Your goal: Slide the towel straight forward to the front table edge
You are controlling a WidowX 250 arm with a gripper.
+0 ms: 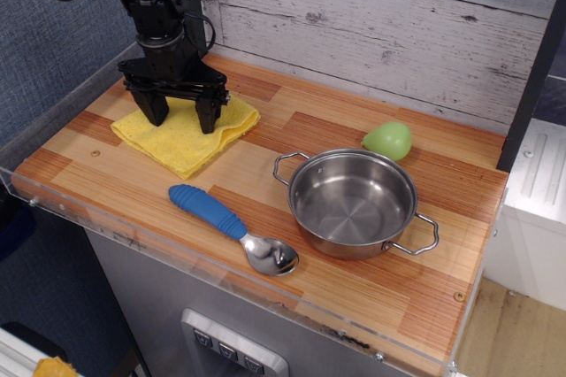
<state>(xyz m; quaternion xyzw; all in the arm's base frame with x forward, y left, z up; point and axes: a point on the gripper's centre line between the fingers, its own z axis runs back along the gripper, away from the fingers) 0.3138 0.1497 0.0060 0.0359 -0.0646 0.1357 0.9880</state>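
The yellow folded towel (181,136) lies flat on the left part of the striped wood tabletop, a short way in from the front table edge (133,237) with its clear acrylic strip. My black gripper (180,117) stands upright over the towel's far half. Its two fingers are spread wide apart, and both fingertips (156,116) press down on the cloth. Nothing is held between the jaws.
A blue-handled metal spoon (232,228) lies near the front edge, just right of the towel. A steel pot (354,202) with two handles sits at the middle right. A green pear-shaped object (388,140) lies behind it. The white-plank wall (380,32) borders the back.
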